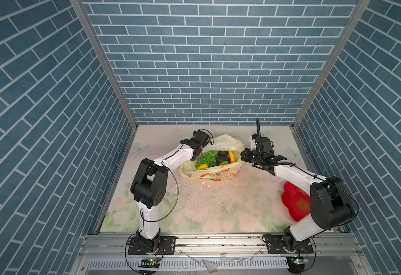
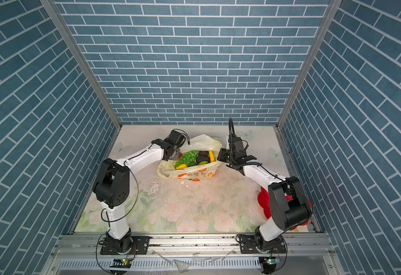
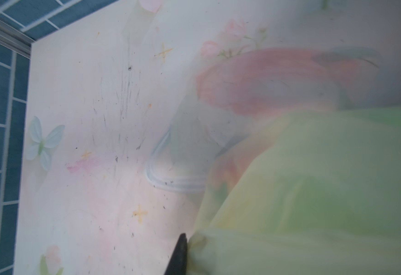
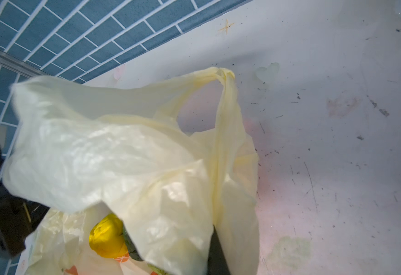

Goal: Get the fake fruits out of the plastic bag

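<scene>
plastic bag stretched open between my two grippers, at the far middle of the floral table.
my left gripper is pinched closed on the bag's left rim, and my right gripper is pinched closed on its right rim. the fake fruits lie inside the open mouth, among them green grapes and a yellow banana. a red flower-shaped plate sits beside my right arm, well apart from the bag.

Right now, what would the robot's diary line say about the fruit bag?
left gripper: shut on plastic bag, left rim | right gripper: shut on bag, right rim | bag mouth: open | fake fruits: inside bag, none seen outside
</scene>
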